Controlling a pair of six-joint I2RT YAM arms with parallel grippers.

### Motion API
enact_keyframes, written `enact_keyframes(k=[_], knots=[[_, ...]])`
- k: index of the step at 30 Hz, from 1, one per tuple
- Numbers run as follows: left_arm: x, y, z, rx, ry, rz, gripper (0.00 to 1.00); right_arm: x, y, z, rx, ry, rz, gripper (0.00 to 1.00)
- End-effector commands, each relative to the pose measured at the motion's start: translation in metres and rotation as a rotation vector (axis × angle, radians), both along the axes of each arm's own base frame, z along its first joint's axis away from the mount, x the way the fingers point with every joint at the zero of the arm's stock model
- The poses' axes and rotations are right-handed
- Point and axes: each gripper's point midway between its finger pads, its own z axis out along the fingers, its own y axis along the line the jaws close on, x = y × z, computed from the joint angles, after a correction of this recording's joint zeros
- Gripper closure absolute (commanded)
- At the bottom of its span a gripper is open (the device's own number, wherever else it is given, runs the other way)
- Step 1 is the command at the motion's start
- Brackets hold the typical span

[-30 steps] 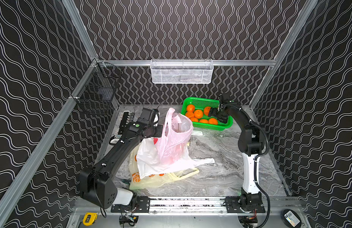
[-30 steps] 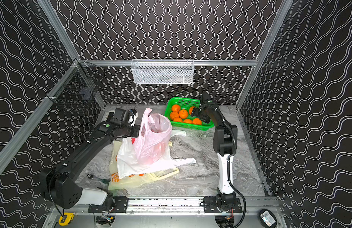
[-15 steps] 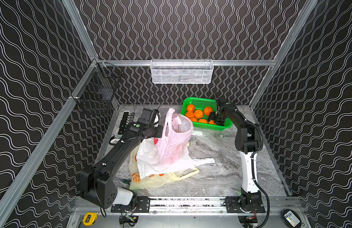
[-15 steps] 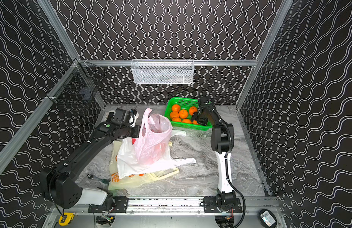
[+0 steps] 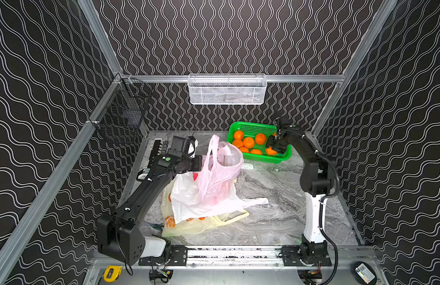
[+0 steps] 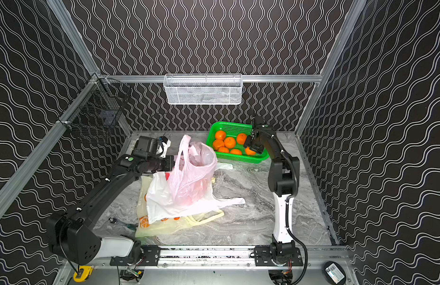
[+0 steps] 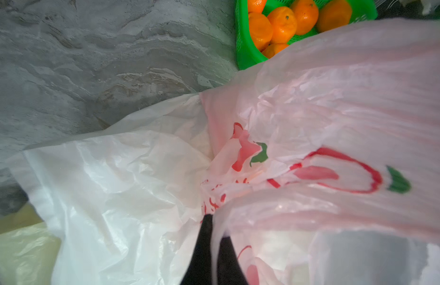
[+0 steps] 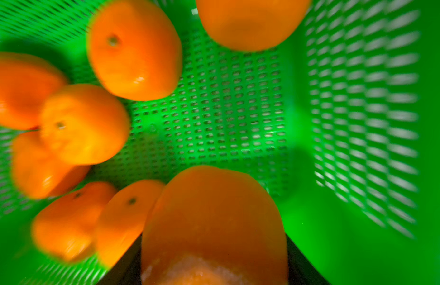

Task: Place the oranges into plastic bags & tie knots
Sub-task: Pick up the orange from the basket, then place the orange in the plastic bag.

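Both top views: pinching the pink bag (image 5: 221, 172) handle in the tightly closed left gripper (image 5: 203, 163), holding it upright over the white bag (image 5: 187, 199) and yellow bag (image 5: 189, 228); reaching the right gripper (image 5: 275, 147) into the green basket (image 5: 251, 127) among the oranges (image 5: 248, 142).
Left wrist: clamping thin pink film between both fingers (image 7: 201, 251).
Right wrist: gripping one orange (image 8: 214, 212) snugly between the jaws, inside the basket, with others beside it.

Oranges (image 8: 133, 51) and basket (image 8: 226, 111) blur in the right wrist view. Below centre of a top view, the white bag (image 5: 187, 199) hides most of the yellow bag (image 5: 194, 227).
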Motion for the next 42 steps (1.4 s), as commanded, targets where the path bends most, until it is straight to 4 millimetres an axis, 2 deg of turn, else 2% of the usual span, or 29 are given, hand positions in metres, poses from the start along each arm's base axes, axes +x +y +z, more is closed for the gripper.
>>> enact_keyframes(k=[1,4,8,11,16,20,23,28,31,32,36,40,42], knots=[[0.002,-0.024,0.024,-0.221,-0.038,-0.064,1.00,-0.014,-0.002,0.054,-0.004,-0.129,0.018,0.42],[0.002,-0.030,0.035,-0.351,-0.052,-0.083,1.00,-0.040,0.009,0.096,0.058,-0.225,0.055,0.43],[0.007,-0.028,0.041,-0.482,-0.055,-0.082,1.00,-0.078,0.042,0.142,0.138,-0.336,0.166,0.44],[0.009,-0.022,0.041,-0.524,-0.055,-0.073,1.00,-0.112,0.083,0.168,0.187,-0.406,0.284,0.44],[0.009,-0.018,0.041,-0.569,-0.055,-0.076,1.00,-0.173,0.175,0.204,0.430,-0.497,0.541,0.44],[0.008,-0.018,0.040,-0.598,-0.057,-0.084,1.00,-0.198,0.224,0.226,0.580,-0.548,0.663,0.44],[0.008,-0.019,0.038,-0.628,-0.052,-0.088,1.00,-0.195,0.250,0.224,0.610,-0.543,0.697,0.44],[0.007,-0.019,0.033,-0.629,-0.048,-0.089,1.00,-0.172,0.278,0.185,0.530,-0.457,0.678,0.43],[0.006,-0.017,0.030,-0.614,-0.043,-0.082,1.00,-0.167,0.288,0.164,0.509,-0.414,0.681,0.34],[0.006,-0.016,0.029,-0.611,-0.043,-0.080,1.00,-0.167,0.290,0.159,0.508,-0.403,0.681,0.28],[0.005,-0.014,0.025,-0.606,-0.037,-0.076,1.00,-0.169,0.290,0.155,0.510,-0.396,0.678,0.11],[0.005,-0.010,0.022,-0.591,-0.033,-0.062,1.00,-0.176,0.281,0.160,0.484,-0.417,0.683,0.07],[0.006,-0.007,0.021,-0.555,-0.040,-0.053,1.00,-0.184,0.264,0.167,0.437,-0.448,0.673,0.06]])
